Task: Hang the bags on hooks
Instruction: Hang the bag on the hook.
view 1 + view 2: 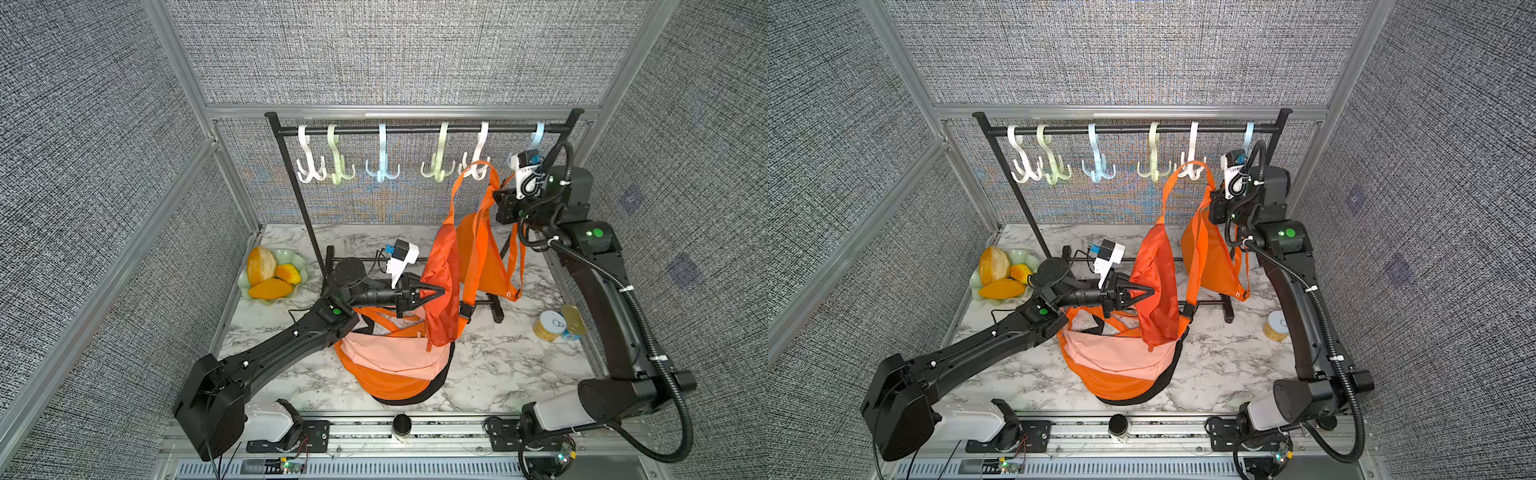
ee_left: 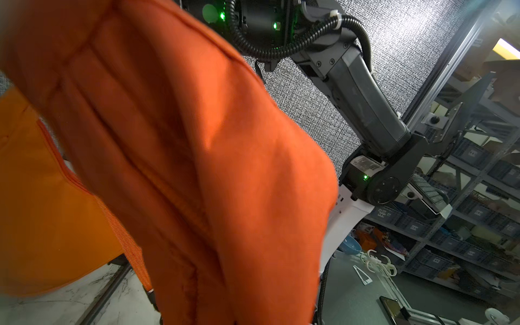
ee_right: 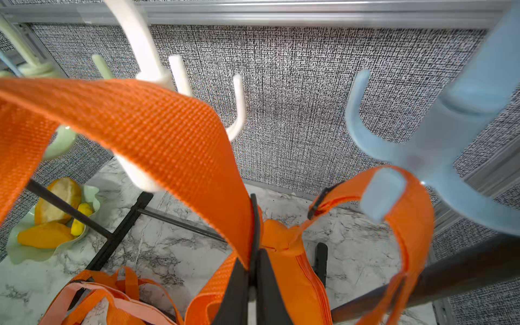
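Right gripper [image 1: 496, 194] is pinching the bag's strap [image 1: 461, 183], jaws closed tight on the webbing, up by the rack [image 1: 415, 129] at 1 o'clock of the table [image 1: 498, 365]. The strap loop is lying across the white hook [image 1: 478, 168]. In the right wrist view it is crossing in front of a prong, and I can't tell if it is seated behind the tip.

Left gripper [image 1: 444, 291] is clamping shut on the bag [image 1: 440, 257] body and holding it off the table at centre, just at 12 o'clock of the pile [image 1: 395, 361] of other bags.

A second bag [image 1: 488, 262] is hanging off the blue hook [image 1: 537, 137], at 3 o'clock of the white one.

Progress looks late-stage: bag lifted, loop at the hook. What seems to be remaining is settling the loop, both grippers letting go, and the bag hanging free.
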You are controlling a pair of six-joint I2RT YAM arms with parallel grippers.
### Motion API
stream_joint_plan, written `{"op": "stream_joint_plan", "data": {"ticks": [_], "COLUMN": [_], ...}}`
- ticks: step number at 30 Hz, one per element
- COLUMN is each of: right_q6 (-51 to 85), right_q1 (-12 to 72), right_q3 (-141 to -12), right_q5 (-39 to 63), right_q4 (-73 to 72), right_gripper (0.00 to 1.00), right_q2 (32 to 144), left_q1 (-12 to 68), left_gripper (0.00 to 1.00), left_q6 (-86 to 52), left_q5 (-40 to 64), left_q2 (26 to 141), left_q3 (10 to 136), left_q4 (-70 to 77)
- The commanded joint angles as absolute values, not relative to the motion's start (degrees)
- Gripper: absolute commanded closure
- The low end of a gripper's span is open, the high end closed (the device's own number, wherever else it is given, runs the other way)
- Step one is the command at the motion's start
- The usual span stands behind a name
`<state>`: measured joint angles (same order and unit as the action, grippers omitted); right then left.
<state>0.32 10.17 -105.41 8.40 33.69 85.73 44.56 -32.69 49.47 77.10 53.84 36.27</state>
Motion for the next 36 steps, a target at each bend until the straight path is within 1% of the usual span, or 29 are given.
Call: {"op": "stream_joint_plan", "data": {"ticks": [1, 8, 19, 24, 25, 28, 29, 30, 33, 35, 36], "right_q6": [0.1, 0.1, 0.5, 0.6, 0.8, 1.4, 1.4, 1.4, 1.4, 1.3, 1.3], "right_q1": [10.1, 10.0, 10.0, 10.0, 10.0, 10.1, 10.2, 10.2, 10.3, 10.5, 10.6], "right_q3": [-106.9, -110.3, -109.9, -108.2, -107.5, -105.3, -104.6, -104.0, -102.2, -100.7, -100.1], "right_q5": [10.6, 11.3, 11.4, 10.5, 10.1, 8.8, 8.1, 7.4, 4.8, 2.7, 1.8], "right_q4": [35.6, 38.8, 40.9, 40.7, 40.5, 39.6, 39.3, 39.1, 38.5, 38.1, 37.9], "right_gripper": [1.00, 1.00, 1.00, 1.00, 0.99, 0.85, 0.83, 0.82, 0.81, 0.80, 0.80], "right_q2": [87.2, 90.5, 91.4, 89.7, 89.1, 87.2, 86.4, 85.7, 83.1, 81.2, 80.4], "left_q1": [44.7, 44.7, 44.6, 44.2, 44.2, 43.7, 43.4, 43.1, 41.4, 39.9, 39.4], "left_gripper": [1.00, 1.00, 1.00, 1.00, 1.00, 1.00, 1.00, 0.99, 0.92, 0.80, 0.77], "left_q6": [-36.1, -37.9, -40.7, -46.9, -48.2, -50.5, -51.1, -51.6, -53.0, -53.6, -53.8], "left_q5": [50.7, 51.3, 52.2, 53.9, 54.3, 54.8, 55.0, 55.2, 55.9, 56.2, 56.3], "left_q2": [77.8, 79.8, 83.2, 86.3, 87.1, 89.4, 90.2, 90.8, 92.5, 93.8, 94.4], "left_q3": [53.3, 54.0, 53.3, 50.6, 50.4, 50.4, 50.5, 50.7, 51.2, 51.6, 51.8], "left_q4": [43.1, 44.3, 48.2, 58.4, 60.4, 64.0, 64.9, 65.7, 67.3, 67.5, 67.6]}}
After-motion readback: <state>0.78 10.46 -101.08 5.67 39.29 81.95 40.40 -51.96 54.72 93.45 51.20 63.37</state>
